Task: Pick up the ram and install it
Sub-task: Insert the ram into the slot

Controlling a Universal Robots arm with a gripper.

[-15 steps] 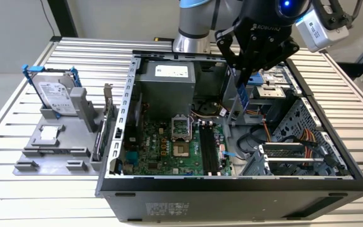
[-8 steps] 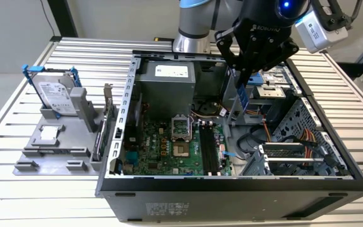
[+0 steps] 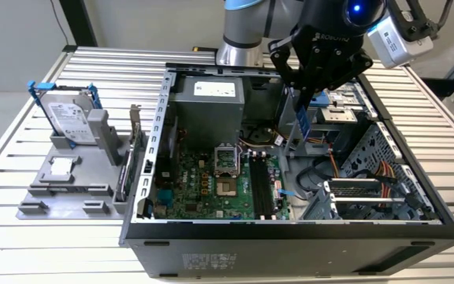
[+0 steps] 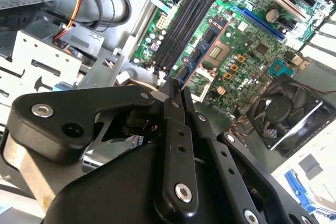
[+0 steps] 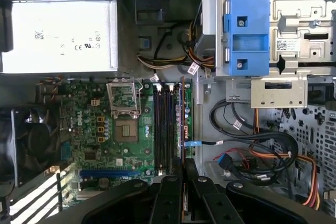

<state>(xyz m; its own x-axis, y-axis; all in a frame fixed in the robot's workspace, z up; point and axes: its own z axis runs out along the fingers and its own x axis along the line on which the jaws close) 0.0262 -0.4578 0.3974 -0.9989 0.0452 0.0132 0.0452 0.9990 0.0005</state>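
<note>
The ram (image 3: 302, 121), a narrow blue stick, hangs upright, pinched between the fingers of the gripper (image 3: 306, 94) above the open computer case (image 3: 290, 234) in the middle of the bench (image 3: 116, 65). It has been picked up but not installed: it hovers over the empty black memory slots (image 5: 163, 129) on the green motherboard (image 5: 94, 140), apart from them.

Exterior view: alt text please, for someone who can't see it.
The gripper holds the blue ram upright above the motherboard inside an open computer case. A hard drive stands in a grey holder on the exterior view's left.
</note>
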